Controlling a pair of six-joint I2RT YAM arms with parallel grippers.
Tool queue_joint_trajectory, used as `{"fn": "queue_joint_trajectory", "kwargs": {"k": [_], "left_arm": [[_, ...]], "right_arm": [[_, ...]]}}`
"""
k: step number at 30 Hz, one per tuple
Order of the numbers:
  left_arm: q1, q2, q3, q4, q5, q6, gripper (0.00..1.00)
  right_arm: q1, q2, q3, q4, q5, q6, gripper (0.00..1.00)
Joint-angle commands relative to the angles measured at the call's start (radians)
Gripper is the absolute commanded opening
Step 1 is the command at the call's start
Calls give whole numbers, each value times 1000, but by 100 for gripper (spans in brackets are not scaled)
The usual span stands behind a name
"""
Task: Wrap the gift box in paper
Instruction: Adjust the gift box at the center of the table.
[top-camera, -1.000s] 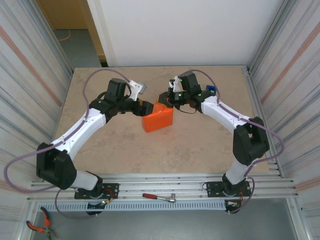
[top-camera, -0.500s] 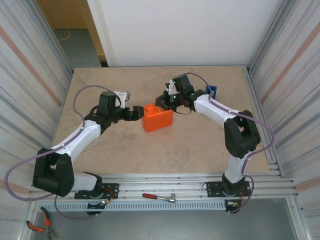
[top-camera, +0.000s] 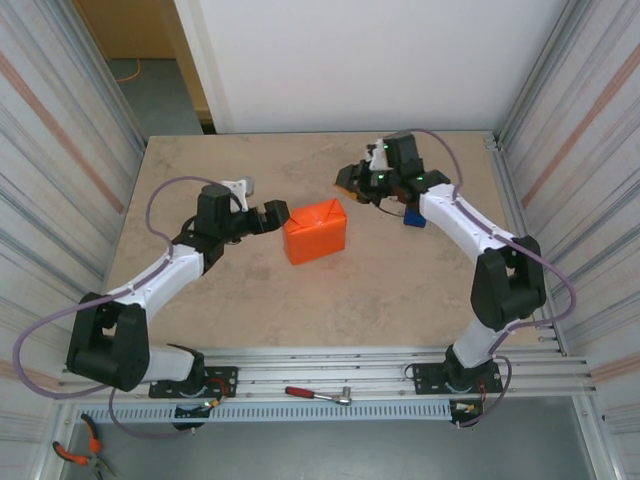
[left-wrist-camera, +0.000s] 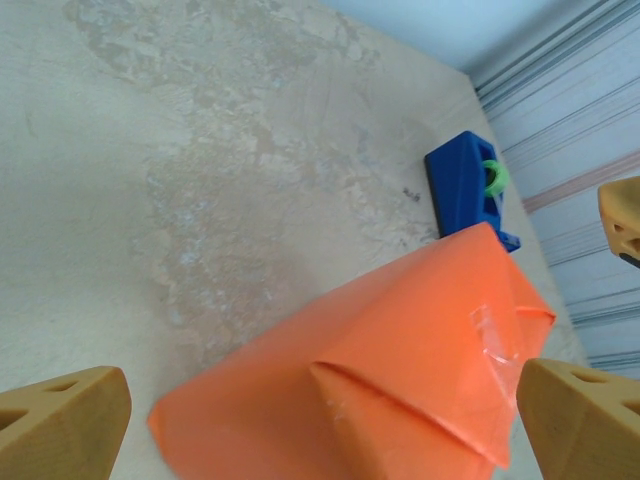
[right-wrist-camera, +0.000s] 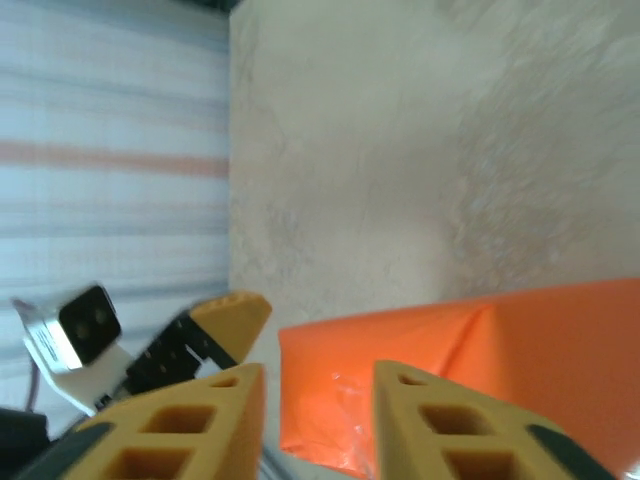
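Orange paper-wrapped parcel (top-camera: 316, 230) mid-table, bare beige tabletop (top-camera: 250, 300) all round; left gripper (top-camera: 277, 215) wide apart just left, right gripper (top-camera: 348, 179) slightly apart, empty, behind it; blue plastic tape dispenser (left-wrist-camera: 462, 185) by right arm.

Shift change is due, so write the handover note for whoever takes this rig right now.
Left claw: open, empty, close beside the left end of the paper.
Right claw: fingers apart, empty, behind its far right corner.
Paper: folded around the gift box, hidden inside, at the middle of the table; clear tape on one flap.
Blue tape dispenser: by the right arm.
Done: box covered, one flap taped.
Left: check the unseen sides, probably tape any loose flap.
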Motion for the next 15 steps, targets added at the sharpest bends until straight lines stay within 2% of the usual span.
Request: {"fn": "queue_joint_trajectory", "kwargs": {"k": [1, 3, 6, 15], "left_arm": [[6, 55, 27, 67, 94, -109, 99], [6, 97, 42, 91, 143, -148, 99], [-2, 136, 41, 142, 178, -195, 99], [-32, 217, 92, 159, 234, -194, 99]], "right_arm": [[-38, -38, -48, -39, 30, -24, 49], [-49, -32, -66, -31, 27, -24, 53], [-43, -18, -91, -7, 13, -9, 54], [-1, 7, -192, 188, -36, 116, 52]]}}
